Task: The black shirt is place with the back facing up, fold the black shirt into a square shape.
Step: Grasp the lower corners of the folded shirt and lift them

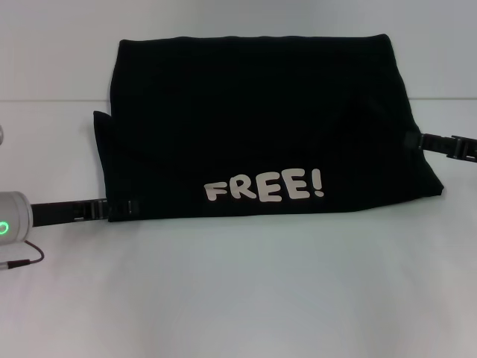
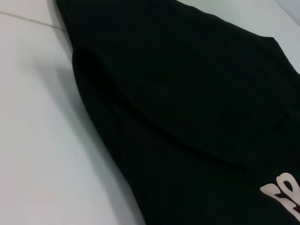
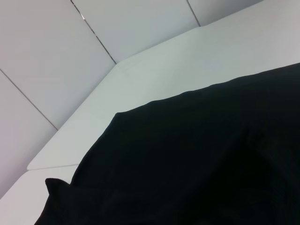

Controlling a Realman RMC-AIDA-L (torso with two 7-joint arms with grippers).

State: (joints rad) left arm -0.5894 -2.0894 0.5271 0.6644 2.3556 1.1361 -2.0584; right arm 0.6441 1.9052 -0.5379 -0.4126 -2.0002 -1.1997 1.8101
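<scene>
Both the left gripper (image 1: 127,208) and the right gripper (image 1: 419,142) have their fingertips buried under the edges of the black shirt (image 1: 261,127), so jaw spread cannot be read, and neither wrist view shows fingers, only cropped cloth.

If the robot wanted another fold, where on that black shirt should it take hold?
Probably at its two short side edges. The black shirt lies flat as a wide rectangle with the "FREE!" print near the front hem, so each claw could come in low from its own side. The left claw is already at the near left corner, the right claw at the right edge.
</scene>
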